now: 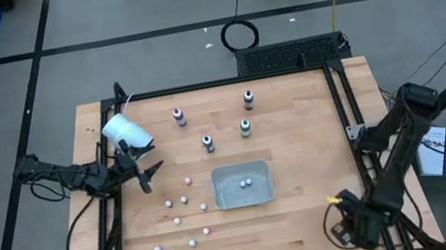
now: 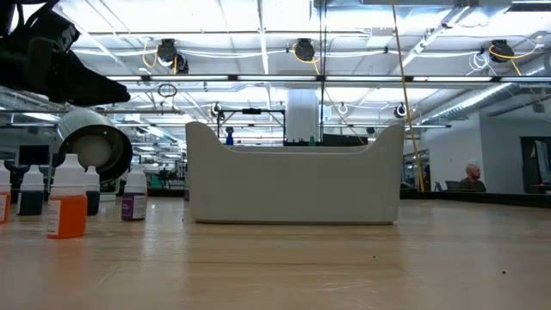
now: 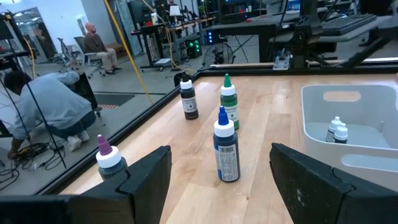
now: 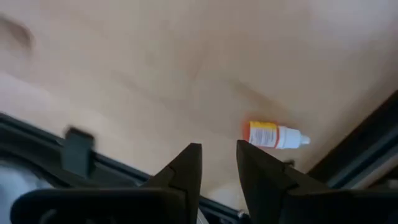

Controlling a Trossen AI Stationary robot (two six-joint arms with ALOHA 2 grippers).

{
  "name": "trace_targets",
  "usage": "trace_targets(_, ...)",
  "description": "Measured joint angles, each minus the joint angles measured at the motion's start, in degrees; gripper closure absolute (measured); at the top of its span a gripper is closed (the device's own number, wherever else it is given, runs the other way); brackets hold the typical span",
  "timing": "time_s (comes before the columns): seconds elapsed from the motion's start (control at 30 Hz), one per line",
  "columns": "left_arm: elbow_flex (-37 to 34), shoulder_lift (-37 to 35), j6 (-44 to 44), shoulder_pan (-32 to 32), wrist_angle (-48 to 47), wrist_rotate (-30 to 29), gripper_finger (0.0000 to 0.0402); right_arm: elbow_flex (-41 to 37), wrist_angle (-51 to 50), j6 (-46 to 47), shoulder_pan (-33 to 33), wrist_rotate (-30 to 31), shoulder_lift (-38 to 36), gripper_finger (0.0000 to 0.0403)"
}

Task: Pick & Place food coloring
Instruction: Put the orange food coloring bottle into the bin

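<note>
Currently seeing four food coloring bottles (image 1: pixel 214 120) standing upright mid-bench (image 1: pixel 312 210), behind grey tray (image 1: pixel 244 197), near white cup (image 1: pixel 126 131) lying on its side. Left claw (image 1: pixel 146 177) hovering by cup at bench's left edge, fingers wide apart, holding nothing. Right claw (image 4: pixel 217 163) sitting over near-right corner, fingers slightly apart, empty; orange bottle (image 4: pixel 277 135) lying flat w/ white cap just beyond fingertips, not touching.

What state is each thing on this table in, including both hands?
Blue bottle: upright, capped.
Green bottle: upright, capped.
Dark bottle: upright, capped.
Purple bottle: upright, capped.
Orange bottle: lying on its side.
Cup: tipped on its side.
Left hand: open, empty.
Right hand: slightly open, empty.
</note>
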Motion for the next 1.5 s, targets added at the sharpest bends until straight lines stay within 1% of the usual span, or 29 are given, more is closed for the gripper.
trace_targets(0.2, 0.00, 0.00, 0.13, 0.01, 0.98, 0.00, 0.0128, -0.02, 2.15, 0.15, 0.56, -6.76, 4.52, 0.0328)
trace_targets(0.33, 0.00, 0.00, 0.11, 0.01, 0.93, 0.00, 0.0128, -0.02, 8.09, 0.76, 0.66, -12.81, 5.74, 0.0330)
trace_targets(0.47, 0.00, 0.00, 0.11, 0.00, 0.93, 0.00, 0.0128, -0.02, 12.62, 2.54, 1.26, -16.40, 5.73, 0.0330)
trace_targets(0.57, 0.00, 0.00, 0.06, 0.00, 0.91, 0.00, 0.0128, 0.09, 11.07, 3.13, 1.81, -17.21, 6.67, 0.0330)
trace_targets(0.67, 0.00, 0.00, -0.02, -0.01, 0.76, 0.00, 0.0128, -0.28, 10.36, 2.77, 2.47, -18.08, 9.17, 0.0330)
trace_targets(0.73, 0.00, 0.00, -0.02, 0.01, 0.63, 0.00, 0.0128, -1.62, 12.70, 2.35, 3.12, -21.13, 10.75, 0.0330)
trace_targets(0.83, 0.00, 0.00, -0.02, 0.00, 0.58, 0.00, 0.0128, -4.46, 18.68, 3.35, 3.93, -27.43, 12.45, 0.0330)
trace_targets(0.9, 0.00, 0.00, -0.02, 0.01, 0.60, -0.01, 0.0128, -6.04, 20.84, 4.40, 4.33, -29.09, 13.44, 0.0330)
trace_targets(1.23, 0.00, 0.00, -0.02, 0.01, 0.63, -0.01, 0.0128, -14.81, 20.35, 6.13, 2.99, -28.27, 11.48, 0.0330)
trace_targets(1.33, 0.00, 0.00, -0.02, -0.01, 0.63, 0.00, 0.0128, -17.48, 20.70, 6.42, 2.09, -26.18, 9.77, 0.0330)
trace_targets(1.4, 0.00, 0.00, -0.02, 0.01, 0.63, -0.01, 0.0128, -19.06, 21.14, 6.98, 1.57, -23.77, 8.35, 0.0330)
trace_targets(1.5, 0.00, 0.00, 0.00, 0.01, 0.63, 0.00, 0.0128, -21.10, 21.98, 6.77, 0.90, -21.04, 6.68, 0.0338)
